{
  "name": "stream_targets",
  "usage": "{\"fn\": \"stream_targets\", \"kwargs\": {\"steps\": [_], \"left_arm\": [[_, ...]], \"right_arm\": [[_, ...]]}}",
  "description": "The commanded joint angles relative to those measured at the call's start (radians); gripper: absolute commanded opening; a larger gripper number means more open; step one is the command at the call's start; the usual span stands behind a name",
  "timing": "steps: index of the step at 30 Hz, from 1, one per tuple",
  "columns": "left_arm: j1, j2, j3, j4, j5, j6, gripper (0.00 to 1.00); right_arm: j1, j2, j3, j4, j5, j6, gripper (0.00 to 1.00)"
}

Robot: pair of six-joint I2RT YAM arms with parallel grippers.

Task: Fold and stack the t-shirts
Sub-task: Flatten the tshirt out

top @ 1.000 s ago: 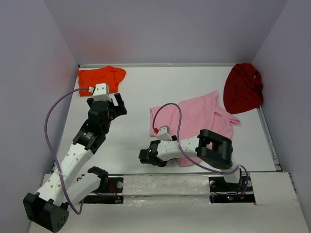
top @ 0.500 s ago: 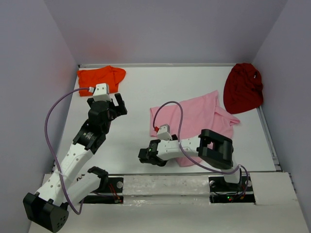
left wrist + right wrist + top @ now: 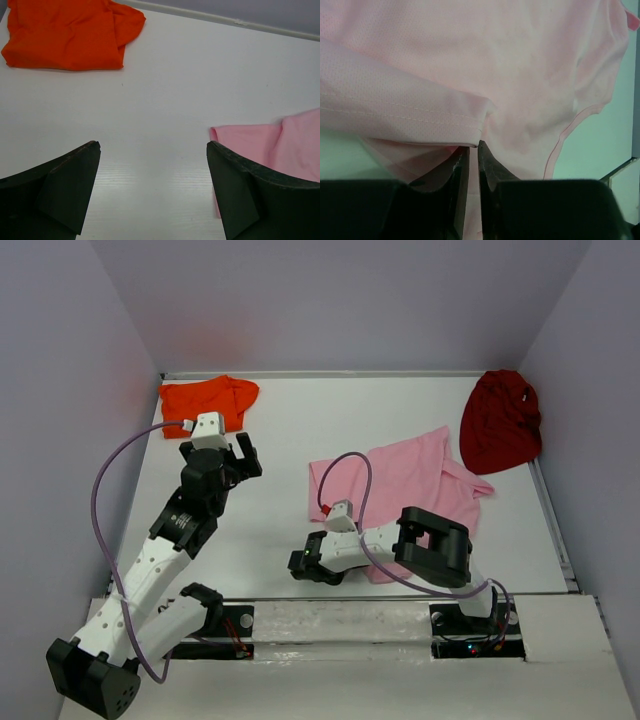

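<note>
The pink t-shirt (image 3: 405, 485) lies spread and rumpled mid-table. My right gripper (image 3: 305, 565) sits low at its near left corner. In the right wrist view its jaws (image 3: 474, 150) stand almost together, with a fold of the pink t-shirt (image 3: 485, 50) pinched between them. The orange t-shirt (image 3: 207, 400) lies bunched at the far left. The dark red t-shirt (image 3: 500, 420) is heaped at the far right against the wall. My left gripper (image 3: 240, 455) hovers open between the orange and pink shirts, holding nothing; the left wrist view has the same gripper (image 3: 152, 146) over bare table, the orange t-shirt (image 3: 70, 32) ahead of it and the pink t-shirt (image 3: 280, 145) to its right.
Lilac walls close the table (image 3: 290, 430) at the back and both sides. A raised rail (image 3: 555, 530) runs along the right edge. A purple cable (image 3: 110, 470) loops off the left arm, another (image 3: 365, 490) arcs over the pink shirt from the right wrist.
The right jaws have closed from half open onto the pink cloth, and the right wrist has shifted slightly. The left arm has not moved.
</note>
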Motion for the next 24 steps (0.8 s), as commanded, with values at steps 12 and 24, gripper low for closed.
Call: {"fn": "stream_targets", "kwargs": {"steps": [12,24], "left_arm": [[-0.013,-0.027,-0.009,0.032,-0.009,0.005,0.97],[-0.014,-0.025,-0.009,0.029,-0.011,0.006,0.97]], "right_arm": [[-0.004,-0.006,-0.024,-0.071,0.060,0.127,0.12],[-0.004,-0.005,-0.004,-0.025,0.057,0.127,0.69]]}}
